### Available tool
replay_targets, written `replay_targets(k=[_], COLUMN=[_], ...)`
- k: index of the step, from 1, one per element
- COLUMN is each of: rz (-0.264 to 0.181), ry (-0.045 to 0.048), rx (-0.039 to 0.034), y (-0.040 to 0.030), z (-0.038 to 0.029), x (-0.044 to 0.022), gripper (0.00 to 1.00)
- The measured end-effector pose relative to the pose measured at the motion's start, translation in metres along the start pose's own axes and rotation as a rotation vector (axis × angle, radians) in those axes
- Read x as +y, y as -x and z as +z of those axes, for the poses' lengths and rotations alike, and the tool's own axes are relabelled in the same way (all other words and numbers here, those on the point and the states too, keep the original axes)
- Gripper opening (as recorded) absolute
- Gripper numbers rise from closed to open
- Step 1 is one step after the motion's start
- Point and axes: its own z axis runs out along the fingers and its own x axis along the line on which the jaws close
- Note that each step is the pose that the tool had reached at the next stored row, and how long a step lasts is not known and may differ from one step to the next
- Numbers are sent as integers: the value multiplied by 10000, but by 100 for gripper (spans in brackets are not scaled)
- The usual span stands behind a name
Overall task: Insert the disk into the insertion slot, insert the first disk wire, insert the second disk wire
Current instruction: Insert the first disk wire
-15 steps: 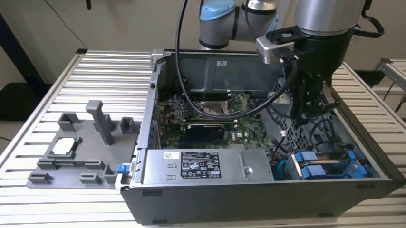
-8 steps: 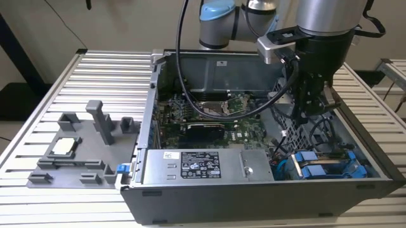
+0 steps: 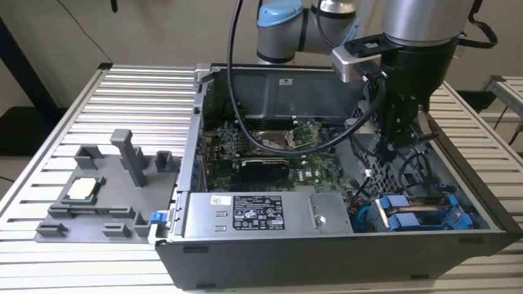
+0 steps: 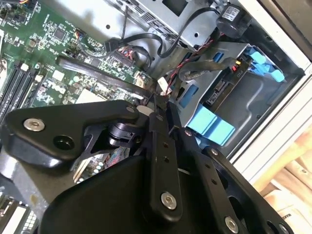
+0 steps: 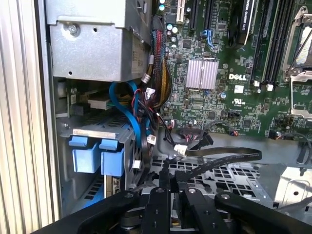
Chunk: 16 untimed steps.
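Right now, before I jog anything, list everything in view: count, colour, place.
Slatted metal table: one, silver, under everything.
Moulded plastic fixture tray: one, grey, on the table at the exterior view's left.
Open computer case: one, dark grey, on the table.
Motherboard: one, green, case floor.
Metal box with black-and-white sticker: one, grey, inside the case.
Rectangular drive bay: one, grey with bright blue fittings, beside that box.
Perforated metal cage: one, grey, below the gripper.
Flat wire: one, black, over the cage.
Robot arm: one, silver and blue.
Gripper: one, black, closed on the wire's end.
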Motion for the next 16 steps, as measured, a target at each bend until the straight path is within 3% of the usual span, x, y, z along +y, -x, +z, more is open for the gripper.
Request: replay_targets(k=[6,7,9,10,11,13,16], rz=[-1,-1,-16,-37,-69,-134,-228], ry=[25,29,36,43,55,79,109], rx=[-1,7,81,190,363,721,1233], y=[-12,-12,-12,-8,3,28,77], z=[1,1,0,0,-1,-4,-7], x=[-11,-12,-13,-13,-13,-12,-9], gripper=[15,10,10,12,12,24,30])
